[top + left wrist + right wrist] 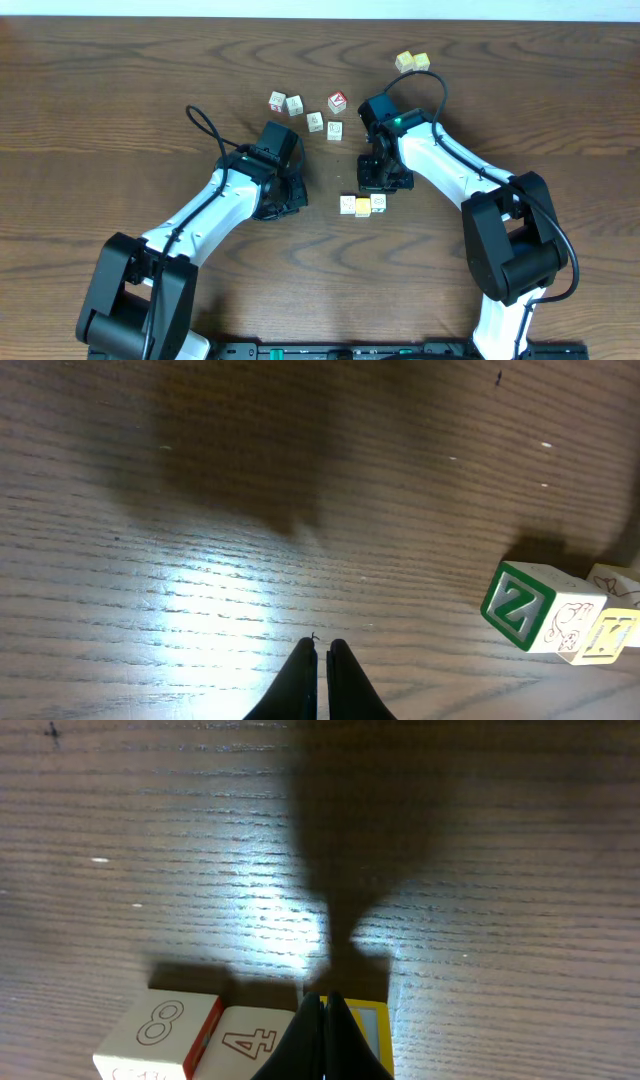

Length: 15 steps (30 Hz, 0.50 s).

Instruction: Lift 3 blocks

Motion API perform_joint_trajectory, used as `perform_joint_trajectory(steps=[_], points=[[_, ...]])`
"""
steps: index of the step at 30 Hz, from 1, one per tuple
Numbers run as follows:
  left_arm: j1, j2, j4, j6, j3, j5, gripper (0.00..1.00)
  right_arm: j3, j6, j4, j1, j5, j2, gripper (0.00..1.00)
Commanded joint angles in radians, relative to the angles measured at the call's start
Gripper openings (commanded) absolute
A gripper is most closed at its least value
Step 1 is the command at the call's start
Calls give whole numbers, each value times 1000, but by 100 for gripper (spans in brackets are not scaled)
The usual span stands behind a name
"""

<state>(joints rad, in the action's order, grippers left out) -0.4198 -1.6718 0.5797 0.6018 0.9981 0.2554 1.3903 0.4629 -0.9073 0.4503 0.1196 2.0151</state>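
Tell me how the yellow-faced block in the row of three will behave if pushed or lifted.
The yellow-faced block looks like a rigid wooden cube, so it should slide rather than roll. Small, so probably light. Two whitish blocks flank it, so a sideways push would likely shove a neighbour.

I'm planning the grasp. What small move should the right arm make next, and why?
Probably open the right gripper: its jaws are shut, tips at the row of three blocks, near the yellow-faced block, so it cannot grip anything yet.
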Motion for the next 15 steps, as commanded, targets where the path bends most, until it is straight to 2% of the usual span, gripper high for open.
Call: perform_joint_trajectory(steps=[1,15], points=[[2,2,3,-10,4,-14,7,-5,4,-6,8,14,0,1],[2,2,3,-10,4,-14,7,-5,4,-27,8,29,0,1]])
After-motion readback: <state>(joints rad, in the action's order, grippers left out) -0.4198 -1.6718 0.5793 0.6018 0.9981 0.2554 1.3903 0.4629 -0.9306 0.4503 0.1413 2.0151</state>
